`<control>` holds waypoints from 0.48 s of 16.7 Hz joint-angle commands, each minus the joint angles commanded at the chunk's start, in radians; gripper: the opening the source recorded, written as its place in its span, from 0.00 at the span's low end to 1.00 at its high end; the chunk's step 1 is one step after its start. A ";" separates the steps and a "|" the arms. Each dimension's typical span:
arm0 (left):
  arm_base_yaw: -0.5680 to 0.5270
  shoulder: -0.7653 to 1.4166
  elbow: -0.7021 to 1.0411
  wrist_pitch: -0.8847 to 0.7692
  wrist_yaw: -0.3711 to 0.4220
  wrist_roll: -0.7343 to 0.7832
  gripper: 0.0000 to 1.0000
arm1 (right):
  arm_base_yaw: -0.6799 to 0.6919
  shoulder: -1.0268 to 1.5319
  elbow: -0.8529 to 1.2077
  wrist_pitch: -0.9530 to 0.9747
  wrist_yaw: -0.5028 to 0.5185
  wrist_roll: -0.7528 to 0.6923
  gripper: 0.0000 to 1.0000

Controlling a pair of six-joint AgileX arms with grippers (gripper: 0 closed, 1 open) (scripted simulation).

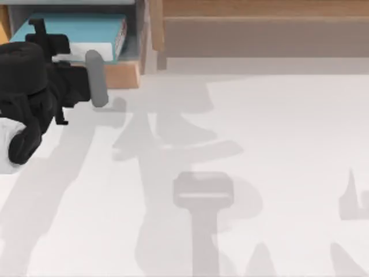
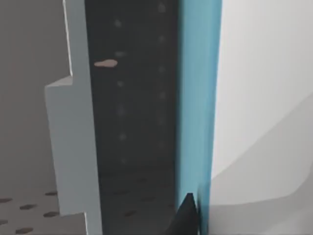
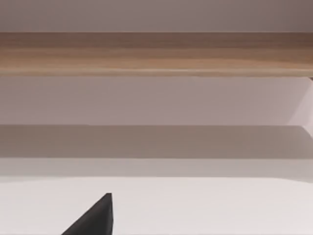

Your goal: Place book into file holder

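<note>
Already the book (image 1: 75, 32) lies inside the file holder (image 1: 140, 34) at the table's far left, long axis along its walls, with the left gripper (image 1: 43, 36) at its near end, its grip impossible to tell.

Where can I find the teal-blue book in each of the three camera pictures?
Top view: the book lies in the file holder at the upper left, beside the left claw.
Left wrist view: the book is a tall teal band right of centre, next to the holder's grey wall.
Right wrist view: not in it.
Shared landmark: the grey file holder.
</note>
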 joint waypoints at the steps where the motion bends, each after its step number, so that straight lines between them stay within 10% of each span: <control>1: 0.002 0.011 0.013 -0.001 0.002 0.000 0.00 | 0.000 0.000 0.000 0.000 0.000 0.000 1.00; 8: 0.015 0.078 0.087 -0.006 0.013 0.001 0.00 | 0.000 0.000 0.000 0.000 0.000 0.000 1.00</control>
